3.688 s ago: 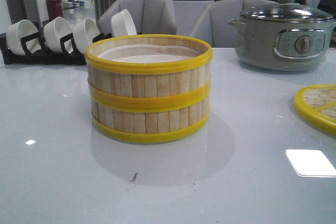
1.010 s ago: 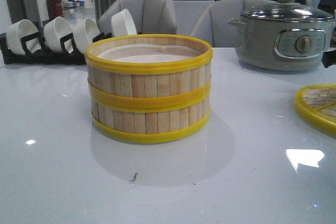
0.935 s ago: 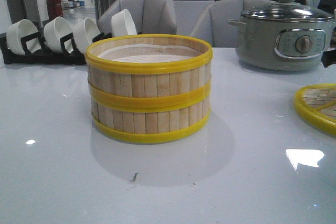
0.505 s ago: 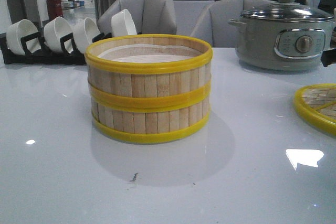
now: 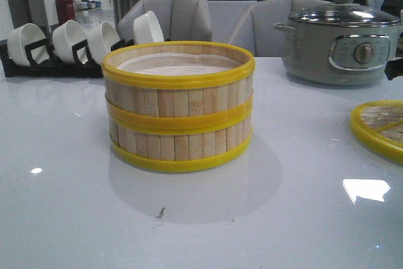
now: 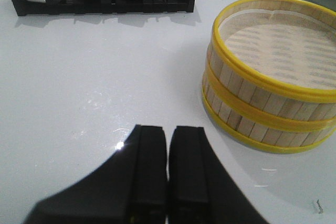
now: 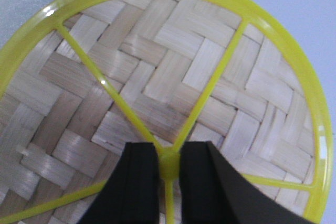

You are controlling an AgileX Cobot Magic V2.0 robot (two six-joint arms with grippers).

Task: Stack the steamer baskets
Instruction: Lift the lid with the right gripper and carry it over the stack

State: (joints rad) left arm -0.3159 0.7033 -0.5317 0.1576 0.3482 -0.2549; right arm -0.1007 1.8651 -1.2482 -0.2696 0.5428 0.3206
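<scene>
Left to right: the left gripper (image 6: pixel 167 169) hangs with fingers pressed together, holding nothing, near the stacked steamer baskets (image 5: pixel 179 106) at mid-table (image 5: pixel 63 206); the right gripper (image 7: pixel 168 182) pinches the woven lid (image 7: pixel 157 77) by its central knob (image 7: pixel 169 162).

The steamer baskets (image 5: pixel 178 106) look like pale matt bamboo slats bound by glossy yellow plastic rims, with a dull white liner inside. My bench (image 5: pixel 75 206) is smooth and glossy white, throwing back the lights. The lid (image 7: pixel 157 93) is woven bamboo strips with a faint sheen (its spokes look like shiny yellow plastic). My right gripper (image 7: pixel 168 182) and left gripper (image 6: pixel 168 177) are matt black plastic. The pot (image 5: pixel 343 39) has a satin grey body and a glass lid.
</scene>
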